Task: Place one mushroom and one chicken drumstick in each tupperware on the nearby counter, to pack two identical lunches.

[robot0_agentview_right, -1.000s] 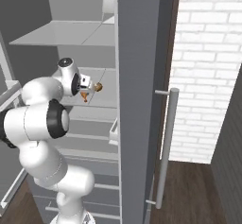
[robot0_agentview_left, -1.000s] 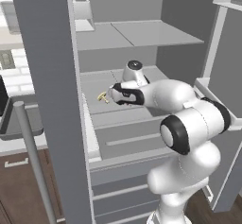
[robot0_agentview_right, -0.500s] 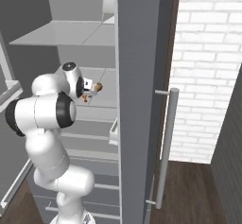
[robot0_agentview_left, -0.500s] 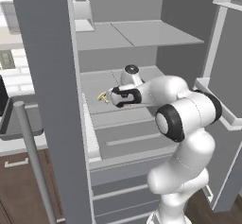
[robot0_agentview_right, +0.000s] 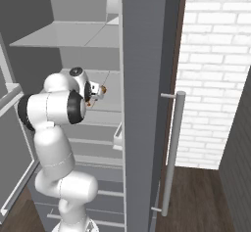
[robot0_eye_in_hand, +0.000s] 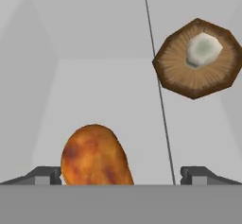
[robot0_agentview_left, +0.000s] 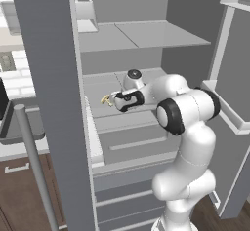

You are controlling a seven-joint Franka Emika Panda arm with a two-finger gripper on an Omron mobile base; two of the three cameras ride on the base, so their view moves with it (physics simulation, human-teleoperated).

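Golden-brown chicken drumstick [robot0_eye_in_hand: 94,156] sits between my fingertips [robot0_eye_in_hand: 45,175] — gripper [robot0_eye_in_hand: 120,176] spread wide, nothing held; brown mushroom [robot0_eye_in_hand: 197,57] lies beyond, on the grey fridge shelf [robot0_eye_in_hand: 108,100].

A pale grey fridge shelf [robot0_eye_in_hand: 108,100] carried a chicken drumstick [robot0_eye_in_hand: 94,156] and, apart, a brown mushroom [robot0_eye_in_hand: 197,58] lying gills-up.

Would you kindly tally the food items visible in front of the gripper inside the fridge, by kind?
chicken drumstick: 1
mushroom, brown, underside showing: 1
Total: 2
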